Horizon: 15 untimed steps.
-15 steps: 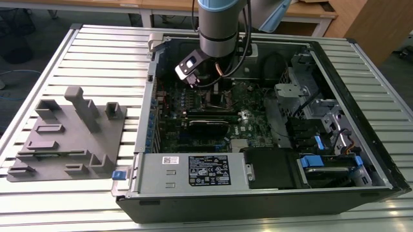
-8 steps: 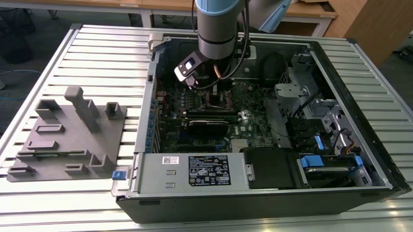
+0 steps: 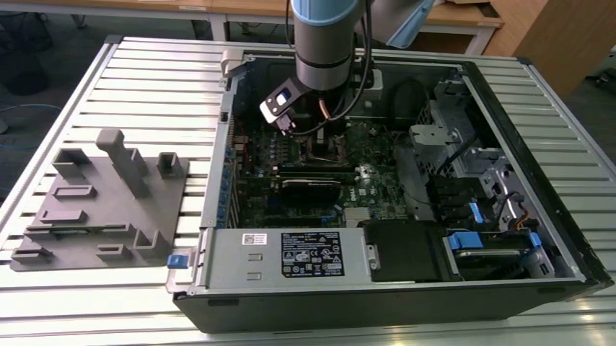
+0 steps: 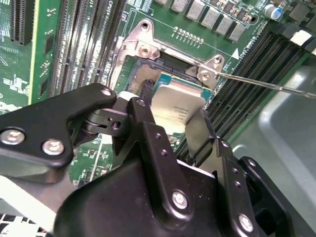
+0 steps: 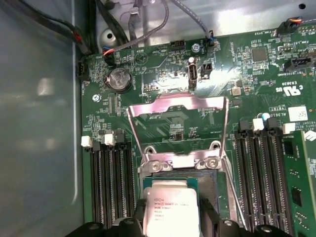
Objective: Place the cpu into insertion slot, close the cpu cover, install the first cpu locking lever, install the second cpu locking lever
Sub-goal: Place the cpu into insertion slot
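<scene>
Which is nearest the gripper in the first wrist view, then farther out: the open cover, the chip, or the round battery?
1. The chip, held in the gripper.
2. The open cover, standing just past the chip.
3. The round battery, beyond the cover, off to one side.

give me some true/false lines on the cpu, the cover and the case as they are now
1. The cover is shut over the slot. False: it stands swung open, off the slot.
2. The fingers flank the cpu. True.
3. The cpu lies outside the case. False: it is inside, over the slot, between the fingers.
4. The case lies on its side with its inside open to view. True.
</scene>
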### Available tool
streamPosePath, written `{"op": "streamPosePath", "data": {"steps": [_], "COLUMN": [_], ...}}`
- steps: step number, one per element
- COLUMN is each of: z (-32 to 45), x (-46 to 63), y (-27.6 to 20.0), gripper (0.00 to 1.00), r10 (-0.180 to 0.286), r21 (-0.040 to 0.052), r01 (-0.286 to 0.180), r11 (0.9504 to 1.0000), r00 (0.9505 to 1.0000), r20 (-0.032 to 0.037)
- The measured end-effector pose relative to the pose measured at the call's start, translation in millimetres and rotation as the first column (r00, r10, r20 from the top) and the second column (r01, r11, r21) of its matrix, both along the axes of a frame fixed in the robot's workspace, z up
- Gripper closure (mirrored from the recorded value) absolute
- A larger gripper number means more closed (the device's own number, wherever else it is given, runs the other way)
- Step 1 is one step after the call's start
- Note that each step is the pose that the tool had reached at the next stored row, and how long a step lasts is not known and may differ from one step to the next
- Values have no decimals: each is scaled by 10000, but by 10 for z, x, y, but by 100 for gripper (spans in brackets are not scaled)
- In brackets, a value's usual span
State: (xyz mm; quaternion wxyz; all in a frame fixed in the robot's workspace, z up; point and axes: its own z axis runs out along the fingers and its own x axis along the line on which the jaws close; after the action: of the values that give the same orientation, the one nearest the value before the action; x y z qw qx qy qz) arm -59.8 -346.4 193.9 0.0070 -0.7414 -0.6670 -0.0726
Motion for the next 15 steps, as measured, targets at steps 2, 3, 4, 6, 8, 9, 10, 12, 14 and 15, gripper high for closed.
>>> {"op": "streamPosePath", "data": {"steps": [2,3,4,6,8,9,10,12,14,15], "z": [0,0,2,17,50,69,87,125,155,159], "x": [0,0,0,-1,-1,0,0,0,0,0], "y": [-16,-26,-35,-44,-45,-45,-45,-47,-47,-47], "gripper": [47,47,47,47,47,47,47,47,47,47], "r10": [0,0,0,0,-1,0,0,0,0,0], "r21": [2,3,0,-7,-1,3,7,20,40,50], "r01": [0,0,0,0,1,0,0,0,0,0], "r11": [10000,10000,10000,10000,10000,10000,10000,10000,10000,10000], "r00": [10000,10000,10000,10000,10000,10000,10000,10000,10000,10000], "r20": [0,0,0,-2,-1,-1,0,-1,0,0]}}
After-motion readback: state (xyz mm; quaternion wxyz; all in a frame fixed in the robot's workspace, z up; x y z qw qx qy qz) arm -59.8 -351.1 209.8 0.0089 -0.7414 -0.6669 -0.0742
